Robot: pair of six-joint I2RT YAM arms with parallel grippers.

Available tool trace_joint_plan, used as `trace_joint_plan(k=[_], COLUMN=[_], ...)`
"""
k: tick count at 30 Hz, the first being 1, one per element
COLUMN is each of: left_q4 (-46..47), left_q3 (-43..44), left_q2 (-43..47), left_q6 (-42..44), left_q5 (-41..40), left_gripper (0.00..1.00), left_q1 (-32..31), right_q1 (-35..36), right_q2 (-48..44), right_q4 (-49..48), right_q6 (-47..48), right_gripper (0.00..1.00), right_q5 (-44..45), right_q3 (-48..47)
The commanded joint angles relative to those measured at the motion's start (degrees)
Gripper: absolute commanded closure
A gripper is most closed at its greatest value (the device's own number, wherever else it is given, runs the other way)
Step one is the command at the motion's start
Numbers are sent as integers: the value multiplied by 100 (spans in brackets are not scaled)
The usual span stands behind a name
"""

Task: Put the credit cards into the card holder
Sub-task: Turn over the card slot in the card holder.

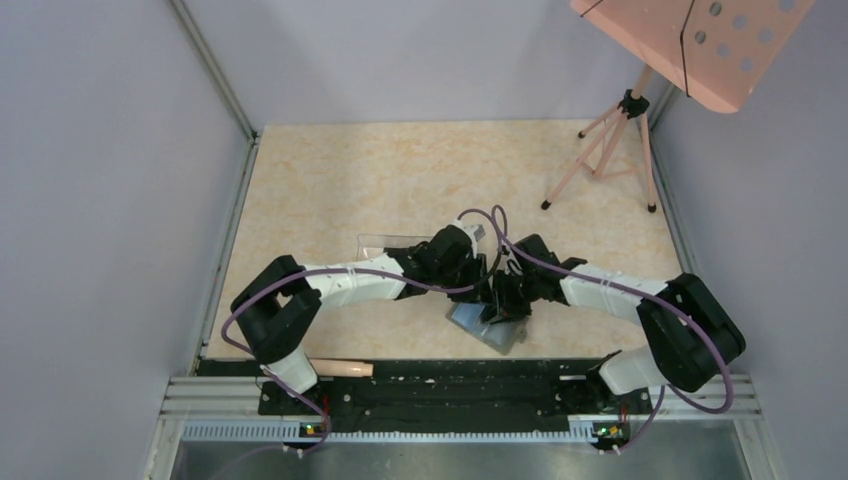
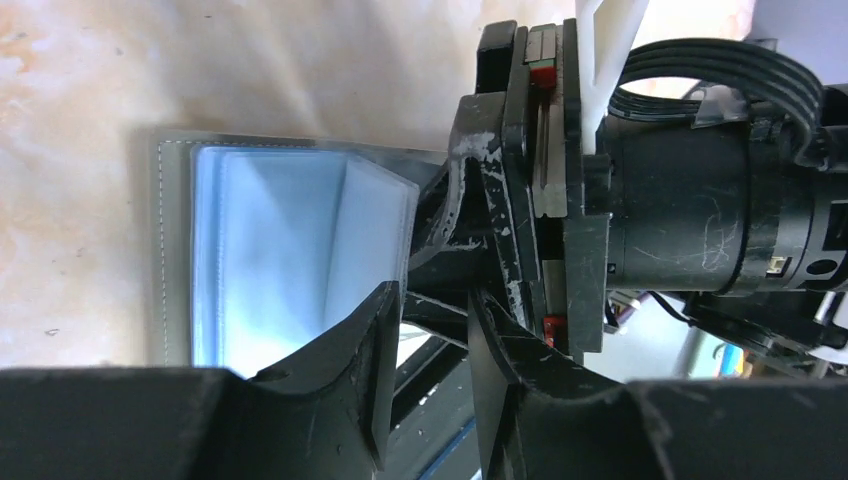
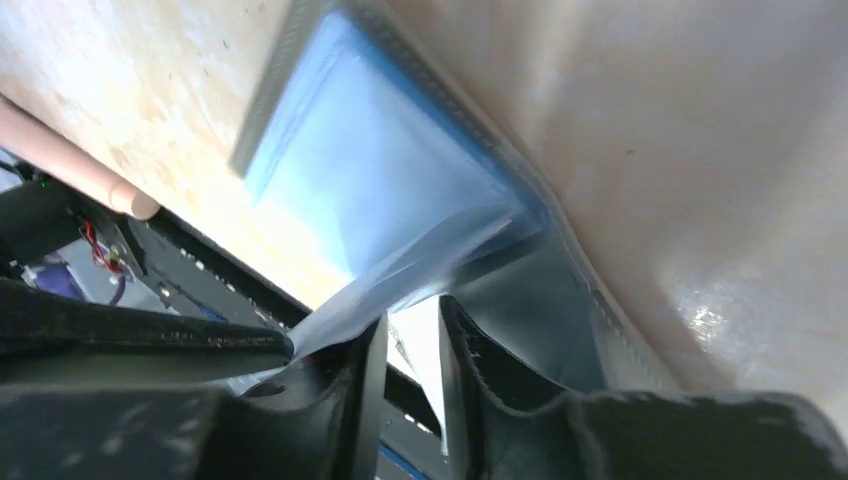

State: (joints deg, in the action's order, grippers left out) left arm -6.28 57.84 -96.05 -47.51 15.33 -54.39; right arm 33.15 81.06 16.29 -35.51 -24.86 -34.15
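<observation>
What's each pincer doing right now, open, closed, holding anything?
Left pincer: open, fingertips at the card holder; no grip visible.
Right pincer: slightly open at the card holder's clear flap; whether it pinches it cannot be told.

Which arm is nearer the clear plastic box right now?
Left. The left arm lies alongside the clear plastic box; the right arm is past it, over the card holder.
</observation>
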Motion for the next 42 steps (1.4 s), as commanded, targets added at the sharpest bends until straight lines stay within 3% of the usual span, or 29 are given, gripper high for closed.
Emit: trace_joint_plan(k=[1,8,24,28,35,39,42], left_q4=[578,572,1330,1179,-238,-752,-1051], left_q3=[-17,72,295,274,331,381,399], left_q2=[-61,-265,-1117,-1051,-722,-716,-784], left_q6=[-135,-189,-492,-461,-124,7,79], left_q5=[497,586,1696,1540,369,-17,-251], left_gripper=[64,64,58,57,59,62,65], left_q1=[-59,-45,-45,-29,42,43,48], right_q1=[-141,-287,-819,-822,-826,-824,-824], right_q2=[-389,-969,-2086,-2063,-1822,-1719,-1593], right_q4=[-52,494,1040,1049,903,724,633], right_q6=[-72,-104,134,178,357,353,320], right_gripper=[68,47,30,29,32,40,52], right_q5=[50,224,567,539,98,-185,-379], right_q3=[-40,-134,-257,-276,-352,-455,-542])
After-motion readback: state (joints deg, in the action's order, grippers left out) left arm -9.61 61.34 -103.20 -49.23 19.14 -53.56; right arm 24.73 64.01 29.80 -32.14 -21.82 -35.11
